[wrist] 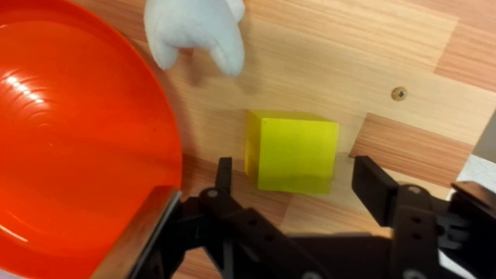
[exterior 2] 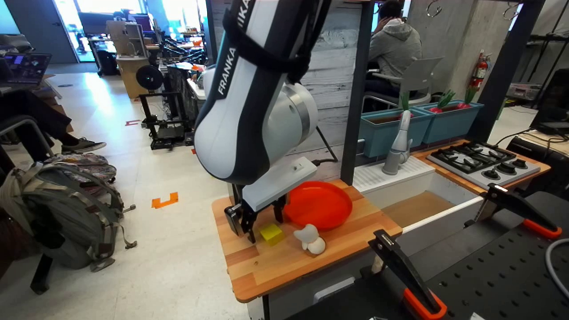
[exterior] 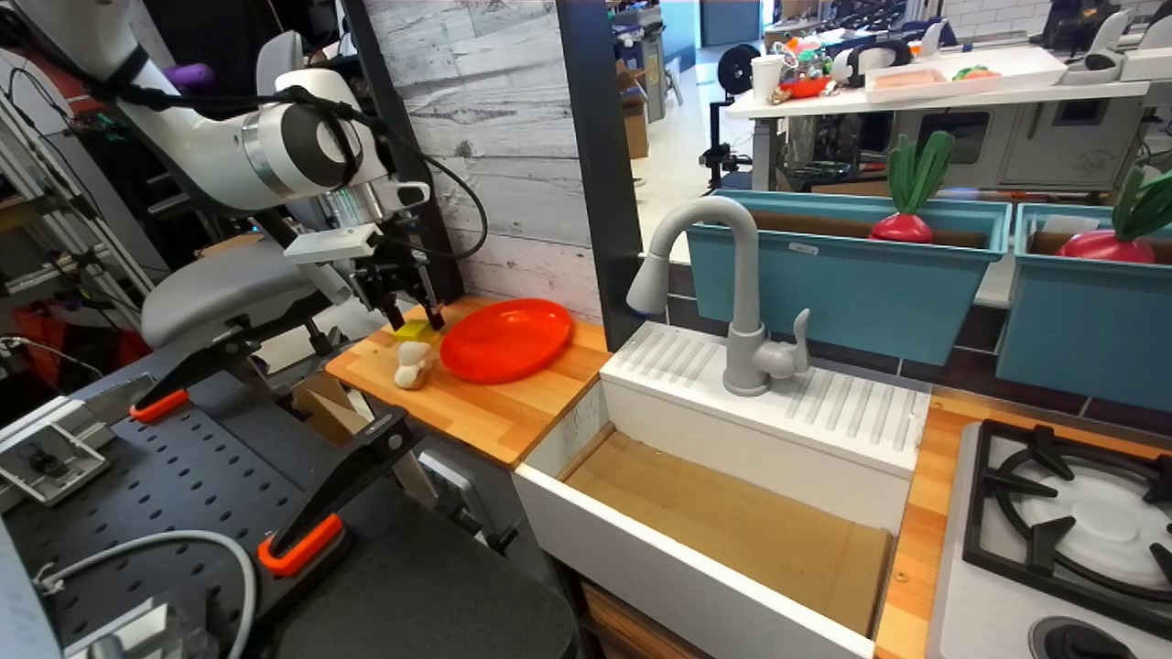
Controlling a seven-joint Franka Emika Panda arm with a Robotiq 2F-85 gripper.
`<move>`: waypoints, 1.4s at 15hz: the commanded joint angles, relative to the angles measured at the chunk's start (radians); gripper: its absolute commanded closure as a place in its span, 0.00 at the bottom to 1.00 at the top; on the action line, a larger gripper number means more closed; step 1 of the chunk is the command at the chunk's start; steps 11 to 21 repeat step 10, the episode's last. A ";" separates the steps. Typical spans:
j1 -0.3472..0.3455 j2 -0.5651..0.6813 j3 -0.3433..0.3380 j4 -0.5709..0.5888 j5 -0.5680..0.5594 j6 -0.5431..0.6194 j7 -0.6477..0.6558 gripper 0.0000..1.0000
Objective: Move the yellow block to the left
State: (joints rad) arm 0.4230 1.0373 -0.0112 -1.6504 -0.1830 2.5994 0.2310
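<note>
The yellow block (wrist: 297, 155) is a small bright-yellow cube on the wooden countertop. It shows in both exterior views (exterior: 415, 331) (exterior 2: 271, 234), partly covered by the fingers in one of them. My gripper (wrist: 293, 166) is open and points down over the block. In the wrist view its fingertips stand on either side of the block's lower part, with a gap on each side. The gripper also shows in both exterior views (exterior: 417, 322) (exterior 2: 265, 230). Whether the fingertips are level with the block or above it, I cannot tell exactly.
A round red-orange plate (wrist: 89, 135) lies beside the block, near the left finger in the wrist view. A white figure (exterior 2: 311, 240) stands close by. The countertop (exterior 2: 262, 266) ends near the block. A wall panel (exterior: 504, 183) rises behind; a sink (exterior: 696, 567) adjoins.
</note>
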 commanded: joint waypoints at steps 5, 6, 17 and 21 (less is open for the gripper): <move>0.034 -0.146 -0.017 -0.144 -0.054 0.015 -0.007 0.00; 0.037 -0.186 -0.019 -0.191 -0.071 0.030 -0.011 0.00; 0.017 -0.174 0.002 -0.167 -0.067 0.014 -0.019 0.00; 0.017 -0.174 0.002 -0.167 -0.067 0.014 -0.019 0.00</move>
